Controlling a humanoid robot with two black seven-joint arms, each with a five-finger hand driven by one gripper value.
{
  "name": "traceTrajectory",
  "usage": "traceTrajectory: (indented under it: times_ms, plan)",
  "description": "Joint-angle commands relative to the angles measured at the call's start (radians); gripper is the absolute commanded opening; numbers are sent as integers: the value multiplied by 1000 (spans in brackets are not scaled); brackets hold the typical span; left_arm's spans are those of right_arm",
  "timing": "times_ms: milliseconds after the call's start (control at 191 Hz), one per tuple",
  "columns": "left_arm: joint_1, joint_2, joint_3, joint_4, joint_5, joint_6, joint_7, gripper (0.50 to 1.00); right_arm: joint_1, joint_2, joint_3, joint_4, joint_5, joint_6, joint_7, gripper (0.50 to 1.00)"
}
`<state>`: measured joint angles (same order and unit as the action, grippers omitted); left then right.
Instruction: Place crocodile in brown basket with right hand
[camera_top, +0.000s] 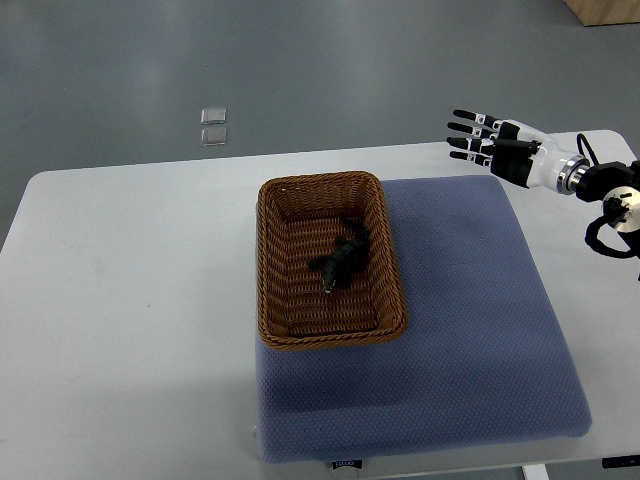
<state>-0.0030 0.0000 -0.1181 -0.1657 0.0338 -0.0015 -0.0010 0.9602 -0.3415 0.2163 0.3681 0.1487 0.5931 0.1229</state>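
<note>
A robot lab: right hand (497, 146) by white table (130, 260), grey floor (300, 60).

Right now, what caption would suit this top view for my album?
Toy crocodile lies in the brown basket on a blue mat; the open right hand hovers empty, far right.

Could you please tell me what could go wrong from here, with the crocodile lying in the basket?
The basket sits right at the left edge of the mat; a nudge might tip it off that soft edge. The right hand hangs open near the mat's far right corner, fingers spread; a low sweep inward could catch the basket's rim. The crocodile lies wholly inside, so it seems unlikely to fall out.
</note>
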Motion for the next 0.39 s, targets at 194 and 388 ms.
traceTrajectory:
  times_ms: [194,388]
  plan:
    - [0,0,0,0,0,0,-1,1000,-24,10,74,0,0,-15,6,932]
    - [0,0,0,0,0,0,-1,1000,-26,10,74,0,0,-4,6,932]
